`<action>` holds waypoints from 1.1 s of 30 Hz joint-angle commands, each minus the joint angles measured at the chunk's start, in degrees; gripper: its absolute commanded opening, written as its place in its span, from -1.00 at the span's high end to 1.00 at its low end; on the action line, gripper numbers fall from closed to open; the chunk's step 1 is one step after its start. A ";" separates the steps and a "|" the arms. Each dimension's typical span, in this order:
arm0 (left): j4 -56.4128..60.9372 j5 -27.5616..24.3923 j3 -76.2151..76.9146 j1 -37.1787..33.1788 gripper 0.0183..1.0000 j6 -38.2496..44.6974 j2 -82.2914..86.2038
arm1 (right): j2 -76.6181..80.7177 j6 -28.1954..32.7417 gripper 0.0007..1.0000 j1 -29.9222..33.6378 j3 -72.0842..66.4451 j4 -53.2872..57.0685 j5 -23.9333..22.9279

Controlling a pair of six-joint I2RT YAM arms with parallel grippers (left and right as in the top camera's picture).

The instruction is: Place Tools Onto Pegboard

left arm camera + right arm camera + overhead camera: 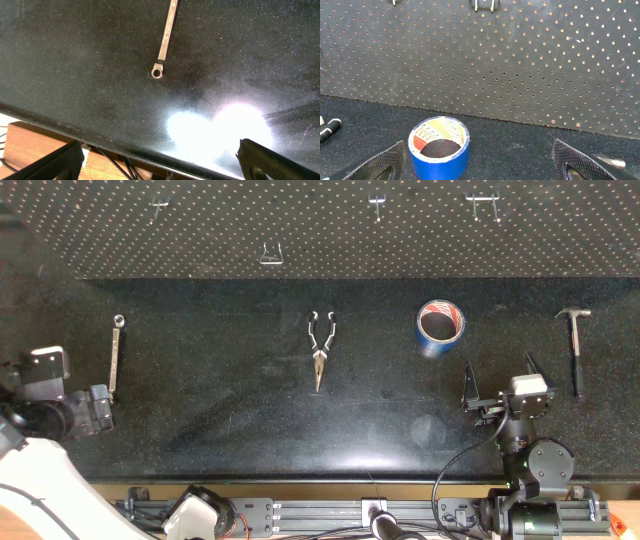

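Four tools lie on the black table below the pegboard (330, 225): a silver wrench (116, 355) at the left, needle-nose pliers (320, 345) in the middle, a blue tape roll (440, 327) and a hammer (574, 345) at the right. My left gripper (160, 162) is open and empty, low near the table's left edge, with the wrench (166, 37) a little way ahead of it. My right gripper (500, 380) is open and empty too. It faces the pegboard from just in front of the tape roll (439, 147).
Metal hooks hang on the pegboard (520, 65), among them a hook (270, 254) low at centre-left and a double hook (483, 200) at the upper right. A pliers handle (330, 127) and the hammer head (612, 161) flank the tape. Bright glare (220, 127) marks the table by its edge.
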State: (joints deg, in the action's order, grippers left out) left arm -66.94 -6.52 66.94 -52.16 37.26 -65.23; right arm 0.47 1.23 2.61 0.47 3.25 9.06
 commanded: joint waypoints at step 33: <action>25.83 -5.92 1.31 4.26 -0.99 6.49 -41.44 | -0.42 0.59 -0.89 -0.35 -0.24 0.17 -0.09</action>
State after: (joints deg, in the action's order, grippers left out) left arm -41.65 -13.50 67.24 -47.92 44.71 -105.21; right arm 0.47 1.23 2.61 0.47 3.25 9.08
